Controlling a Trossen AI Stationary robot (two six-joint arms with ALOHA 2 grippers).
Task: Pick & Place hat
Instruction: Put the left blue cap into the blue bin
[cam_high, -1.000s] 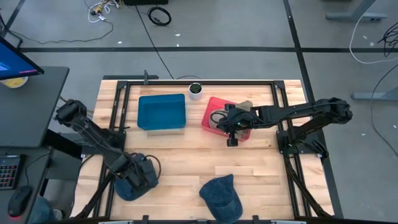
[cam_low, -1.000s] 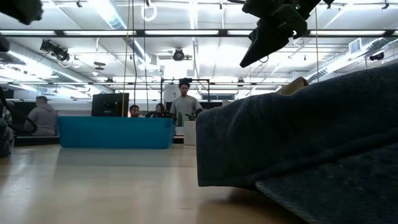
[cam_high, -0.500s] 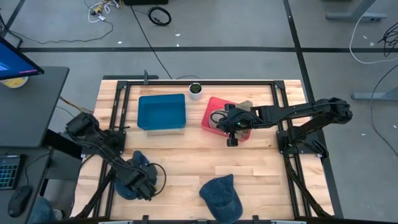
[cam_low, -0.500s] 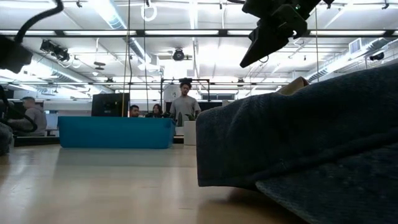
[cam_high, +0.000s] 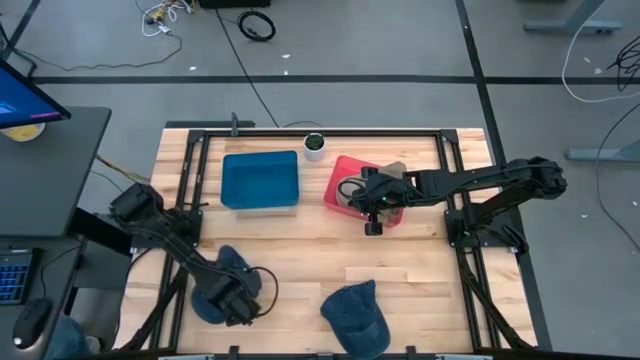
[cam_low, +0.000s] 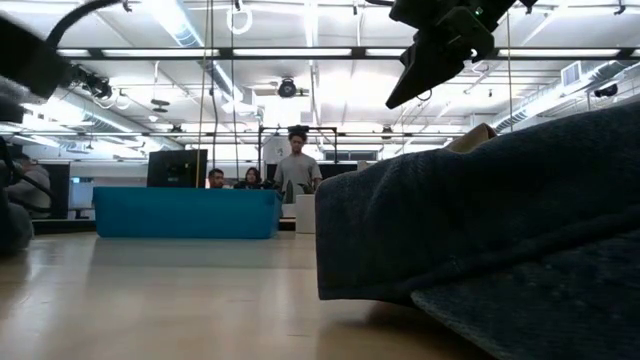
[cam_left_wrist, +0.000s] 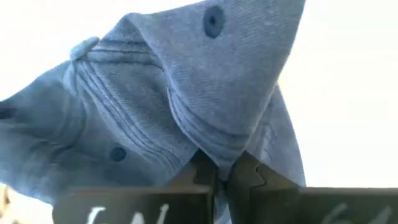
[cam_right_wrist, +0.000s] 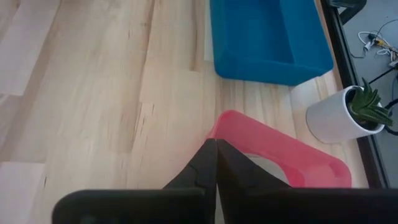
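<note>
A blue denim hat (cam_high: 214, 272) lies at the table's near left, and my left gripper (cam_high: 240, 303) is shut on it; it fills the left wrist view (cam_left_wrist: 155, 93). A second denim hat (cam_high: 355, 315) rests on the table at the near middle and looms large in the low view (cam_low: 480, 230). My right gripper (cam_high: 372, 228) is shut and empty, hanging above the near edge of the red bin (cam_high: 350, 178); it also shows in the right wrist view (cam_right_wrist: 216, 155) and the low view (cam_low: 440, 50). My left gripper pinches a raised fold of the hat's denim (cam_left_wrist: 217, 146) between its two fingers. The cloth spreads away from the fingers. Whether the hat is clear of the table, I cannot tell.
A blue bin (cam_high: 260, 180) stands at the far middle, left of the red bin (cam_right_wrist: 273, 155). A small potted plant (cam_high: 314, 145) stands at the far edge. Bare wood lies between the bins and the hats. People stand in the room beyond (cam_low: 297, 165).
My left gripper has moved down and only slightly toward the table's right and near edges, closing on the denim hat, and the hat has been drawn along with it. My right arm has kept still.
</note>
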